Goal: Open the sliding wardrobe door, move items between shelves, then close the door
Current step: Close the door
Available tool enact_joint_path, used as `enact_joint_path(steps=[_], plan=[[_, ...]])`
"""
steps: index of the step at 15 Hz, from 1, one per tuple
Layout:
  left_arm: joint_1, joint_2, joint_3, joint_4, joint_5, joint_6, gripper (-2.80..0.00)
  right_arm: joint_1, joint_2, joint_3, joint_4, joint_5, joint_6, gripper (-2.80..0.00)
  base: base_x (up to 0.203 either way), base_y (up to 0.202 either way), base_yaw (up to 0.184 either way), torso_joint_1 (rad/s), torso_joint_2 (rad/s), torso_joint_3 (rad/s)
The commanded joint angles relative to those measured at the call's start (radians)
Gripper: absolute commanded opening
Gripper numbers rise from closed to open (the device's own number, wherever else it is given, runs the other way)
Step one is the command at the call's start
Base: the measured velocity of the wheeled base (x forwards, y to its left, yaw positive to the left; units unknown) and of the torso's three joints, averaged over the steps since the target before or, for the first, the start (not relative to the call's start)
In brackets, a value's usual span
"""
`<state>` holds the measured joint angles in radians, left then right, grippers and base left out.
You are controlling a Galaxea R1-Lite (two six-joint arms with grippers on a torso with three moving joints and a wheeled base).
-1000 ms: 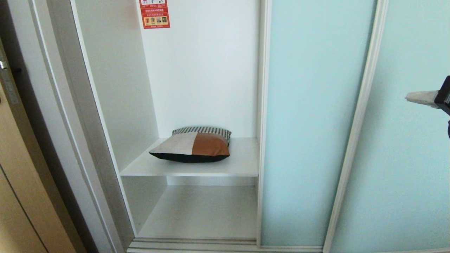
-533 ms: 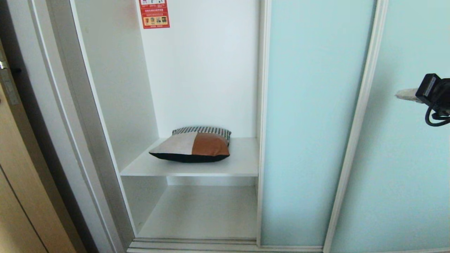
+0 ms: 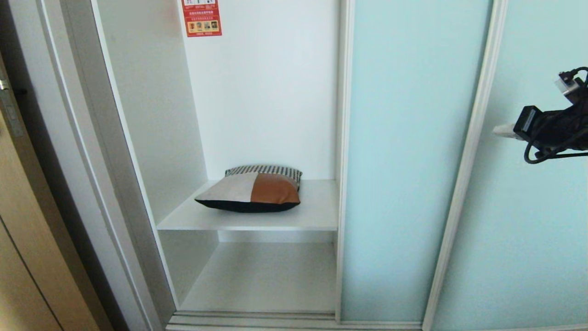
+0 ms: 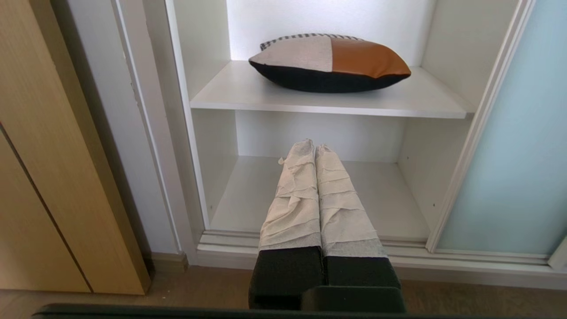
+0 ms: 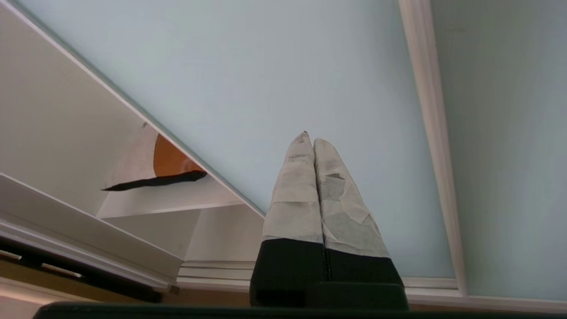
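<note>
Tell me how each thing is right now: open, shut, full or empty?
Sliding wardrobe door: slid open.
Cushion: lying flat on the upper shelf.
Lower shelf: empty.
Left end effector: shut, holding nothing.
Right end effector: shut, holding nothing, raised before the door.

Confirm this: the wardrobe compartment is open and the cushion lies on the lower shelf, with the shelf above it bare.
Not quite. The cushion lies on the upper shelf, and the lower shelf beneath it is the bare one. The compartment is indeed open, the sliding wardrobe door standing to its right. The head view shows it; the left wrist view agrees.
</note>
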<state>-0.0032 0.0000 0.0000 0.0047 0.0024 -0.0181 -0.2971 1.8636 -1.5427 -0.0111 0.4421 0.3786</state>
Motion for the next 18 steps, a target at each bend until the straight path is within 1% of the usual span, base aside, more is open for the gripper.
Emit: enact_joint_path(steps=[1,4,11,16,18], plan=[[0.000,0.000,0.002,0.000,0.001,0.000,-2.80,0.002,0.066,-0.039,0.001,-0.012,0.003,-2.80,0.000,0.000,0.000,0.000,0.00,0.000],[0.000,0.000,0.002,0.000,0.001,0.000,-2.80,0.001,0.105,-0.070,-0.001,-0.021,0.003,-2.80,0.000,0.000,0.000,0.000,0.00,0.000],[0.000,0.000,0.002,0.000,0.001,0.000,-2.80,-0.038,0.192,-0.164,0.002,-0.024,0.016,-2.80,0.000,0.000,0.000,0.000,0.00,0.000],[0.000,0.000,0.002,0.000,0.001,0.000,-2.80,-0.035,0.262,-0.203,-0.012,-0.105,0.016,-2.80,0.000,0.000,0.000,0.000,0.00,0.000],[0.000,0.000,0.002,0.000,0.001,0.000,-2.80,-0.036,0.292,-0.232,-0.008,-0.115,0.016,-2.80,0.000,0.000,0.000,0.000,0.00,0.000]])
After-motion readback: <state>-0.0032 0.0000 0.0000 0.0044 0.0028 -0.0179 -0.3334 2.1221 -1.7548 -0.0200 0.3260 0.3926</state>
